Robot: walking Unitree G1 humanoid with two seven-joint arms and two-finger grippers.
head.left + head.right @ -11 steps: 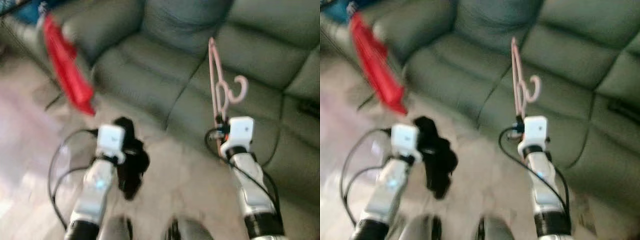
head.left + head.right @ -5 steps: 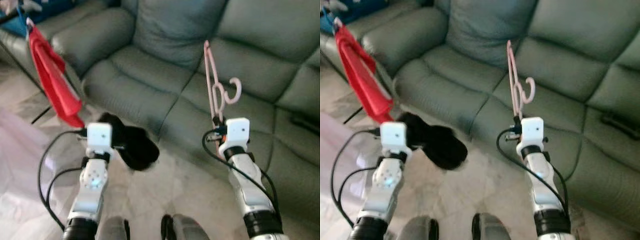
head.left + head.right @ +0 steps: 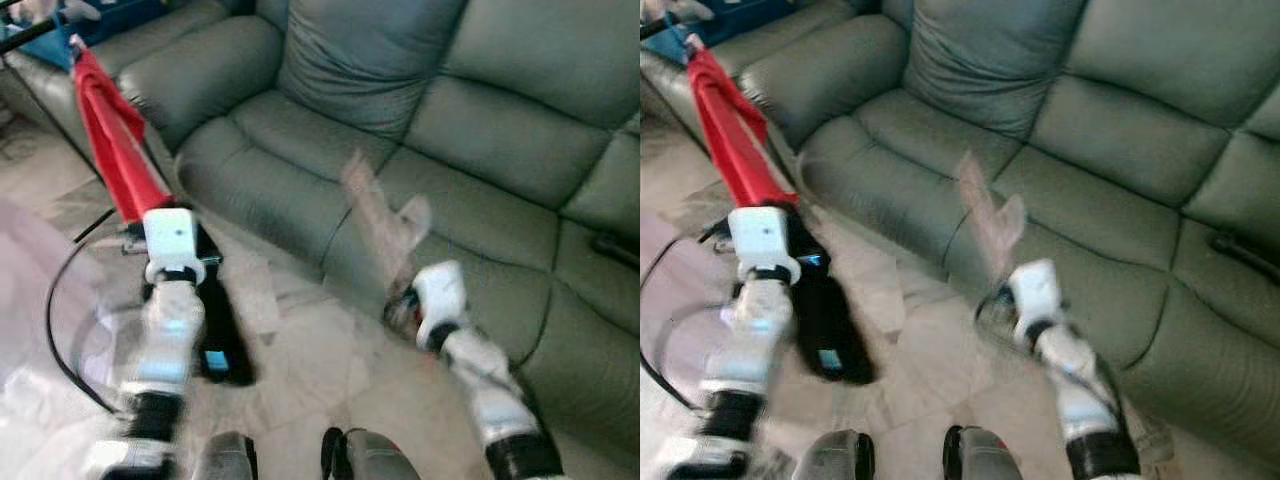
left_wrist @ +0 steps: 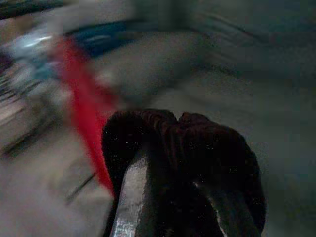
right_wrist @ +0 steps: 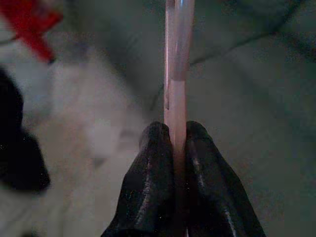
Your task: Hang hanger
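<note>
Since 0.5 s ago both arms have swung left w/ the view; right arm is motion-blurred. Right gripper (image 5: pixel 178 148) is clamped on the pink hanger (image 5: pixel 177 64), which sticks up over the sofa (image 3: pixel 330 150) seat edge. Left gripper (image 4: pixel 173 143) is closed on a black garment (image 3: pixel 222 330) dangling above the floor. Further off, a red cloth (image 3: pixel 115 150) hangs from a dark rail (image 3: pixel 25 35), likely the hanging spot. Keep grip firm, hook upright, approach rail slowly.
</note>
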